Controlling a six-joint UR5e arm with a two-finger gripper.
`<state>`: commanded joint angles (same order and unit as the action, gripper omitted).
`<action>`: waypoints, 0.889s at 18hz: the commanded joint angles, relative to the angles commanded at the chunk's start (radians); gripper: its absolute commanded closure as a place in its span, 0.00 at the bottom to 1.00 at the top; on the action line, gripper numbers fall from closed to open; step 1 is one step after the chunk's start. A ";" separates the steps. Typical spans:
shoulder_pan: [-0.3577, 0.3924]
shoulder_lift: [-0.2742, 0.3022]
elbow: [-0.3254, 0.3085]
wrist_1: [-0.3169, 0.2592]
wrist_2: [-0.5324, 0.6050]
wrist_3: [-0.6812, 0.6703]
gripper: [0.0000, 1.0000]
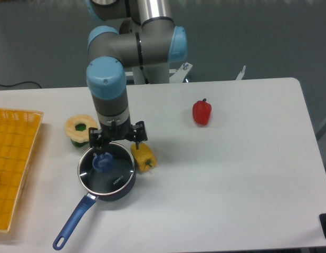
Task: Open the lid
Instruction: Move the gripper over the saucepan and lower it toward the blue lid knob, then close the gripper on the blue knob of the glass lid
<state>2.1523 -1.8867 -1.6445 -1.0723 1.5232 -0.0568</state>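
The lid (107, 168) sits flat on the dark blue saucepan (116, 191), just below and slightly to the camera-near side of the claw (117, 138). Its blue knob (102, 162) lies almost directly under the claw's left-hand finger as the camera sees it, with that finger's tip appearing just above the knob; whether they touch cannot be told from this angle. The far rim of the lid runs under the claw's body.

The claw hangs from the arm (107, 95) with its two dark fingers (139, 133) spread wide apart, one over the knob side and the other over toward the yellow pepper (143, 156). Nothing is held between them, and the gap between the fingers is wider than the knob.

White lettering shows on the glass of the lid, on the part nearest the camera and to the right of the knob, but it is too small to read.

The yellow pepper lies just beside the saucepan, below the claw's right-hand finger. A yellow and green round object (80, 129) sits just to the left of the claw, near the saucepan's far edge. A red pepper (202, 112) lies well apart to the right of the claw. A yellow basket (15, 158) sits far to the left on the white table (237, 174). The saucepan's long handle points away from the claw toward the table's near edge.
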 joint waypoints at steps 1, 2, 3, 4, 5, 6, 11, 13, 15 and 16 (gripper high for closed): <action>-0.008 -0.011 0.011 0.002 0.002 0.000 0.00; -0.009 -0.025 0.023 0.002 0.005 -0.002 0.00; -0.012 -0.038 0.037 0.002 0.008 -0.008 0.00; -0.025 -0.046 0.044 0.000 0.012 -0.014 0.00; -0.035 -0.046 0.046 0.002 0.014 -0.021 0.00; -0.038 -0.046 0.046 0.002 0.014 -0.028 0.00; -0.040 -0.043 0.045 0.000 0.014 -0.029 0.00; -0.039 -0.045 0.043 0.000 0.017 -0.028 0.00; -0.040 -0.046 0.037 0.000 0.038 -0.031 0.00; -0.039 -0.046 0.035 0.000 0.043 -0.032 0.00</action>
<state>2.1138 -1.9328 -1.6091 -1.0723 1.5661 -0.0890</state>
